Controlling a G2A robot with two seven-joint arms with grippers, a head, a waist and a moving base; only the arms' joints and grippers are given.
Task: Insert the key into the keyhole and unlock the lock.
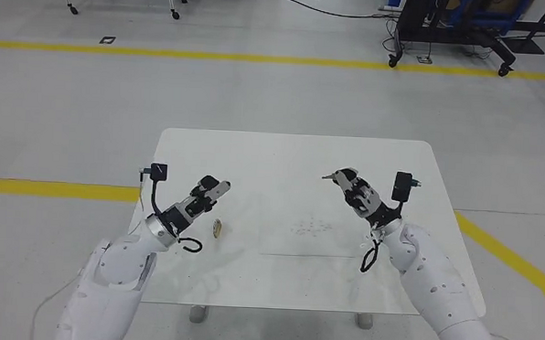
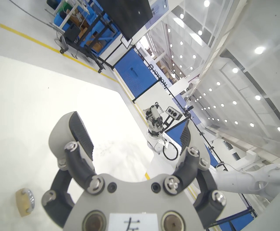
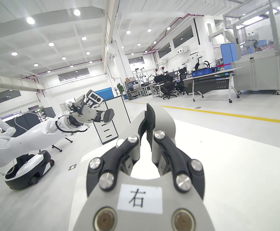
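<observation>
Two arms hang over a white table (image 1: 292,153) in the top view. The left gripper (image 1: 219,185) is on the left side, and a small brass lock (image 1: 217,228) lies on the table just on the near side of it. The right gripper (image 1: 339,178) is on the right side, with what looks like a thin grey key (image 1: 328,177) poking from its tips.

From the left wrist, that gripper's fingers (image 2: 82,133) are spread wide, with the lock on the table close by.

From the right wrist, that gripper's fingers (image 3: 151,122) are pressed together.
</observation>
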